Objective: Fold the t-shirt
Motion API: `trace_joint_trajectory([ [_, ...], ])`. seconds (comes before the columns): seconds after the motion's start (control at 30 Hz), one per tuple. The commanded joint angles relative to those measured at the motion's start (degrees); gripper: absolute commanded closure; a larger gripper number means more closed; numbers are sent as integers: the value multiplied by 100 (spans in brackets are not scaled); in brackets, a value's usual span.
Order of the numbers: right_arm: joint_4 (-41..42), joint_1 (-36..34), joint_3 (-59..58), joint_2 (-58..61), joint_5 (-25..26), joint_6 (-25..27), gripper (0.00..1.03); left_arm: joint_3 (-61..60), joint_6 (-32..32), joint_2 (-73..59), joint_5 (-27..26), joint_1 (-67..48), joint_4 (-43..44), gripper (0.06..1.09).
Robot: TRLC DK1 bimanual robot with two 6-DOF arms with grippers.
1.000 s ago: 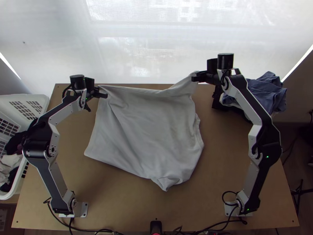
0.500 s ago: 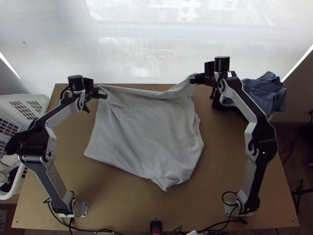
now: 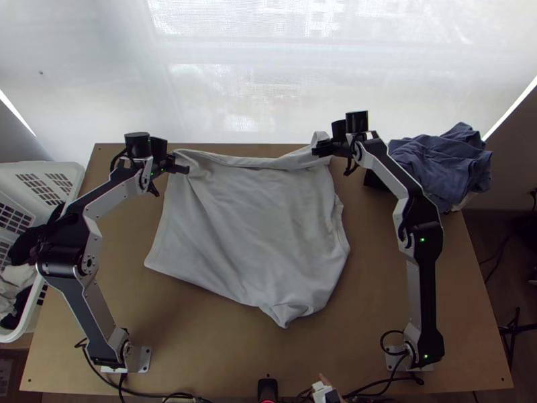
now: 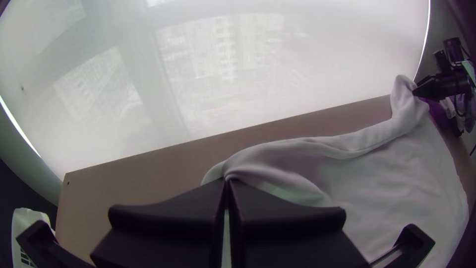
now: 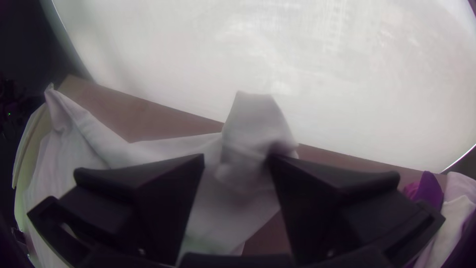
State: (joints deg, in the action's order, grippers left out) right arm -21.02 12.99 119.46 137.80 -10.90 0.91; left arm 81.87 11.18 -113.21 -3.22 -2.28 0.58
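Observation:
The pale grey t-shirt [image 3: 258, 235] lies mostly spread, its far edge raised or rolled between the arms. At its far left corner is my left gripper [image 3: 178, 165]; in the left wrist view that gripper [image 4: 226, 181] is shut on a pinch of the shirt [image 4: 307, 149]. My right gripper [image 3: 322, 149] is at the far right corner. In the right wrist view the same gripper [image 5: 236, 159] has its fingers wide apart, with a bunched, upright peak of the shirt [image 5: 255, 124] between and beyond them, close to one fingertip.
Blue cloth [image 3: 446, 164] is heaped at the table's far right corner, right of the right gripper. A white basket [image 3: 67, 176] with clothes stands at the left. Near the front edge is a person's hand by a small white object [image 3: 322, 391]. Bare table [image 3: 396, 289] flanks the shirt.
My right gripper has moved left and slightly nearer, and the shirt's far right corner has shifted left, leaving the far edge slacker. The left gripper has shifted slightly right. A hand has appeared at the front.

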Motion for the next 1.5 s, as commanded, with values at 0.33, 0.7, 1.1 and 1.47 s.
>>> trace_joint_trajectory([
  [0.33,-2522,-253,1194,-25,-88,-381,5,-171,-125,132,6,-211,-58,105],
  [0.7,-3286,19,1203,98,-501,-416,16,-259,-116,282,15,-281,-102,105],
  [1.1,-2996,72,1413,388,-510,-398,16,-276,-46,291,15,-237,-111,105],
  [1.47,-2715,80,1484,388,-510,-372,45,-303,-2,299,15,-220,-111,105],
])
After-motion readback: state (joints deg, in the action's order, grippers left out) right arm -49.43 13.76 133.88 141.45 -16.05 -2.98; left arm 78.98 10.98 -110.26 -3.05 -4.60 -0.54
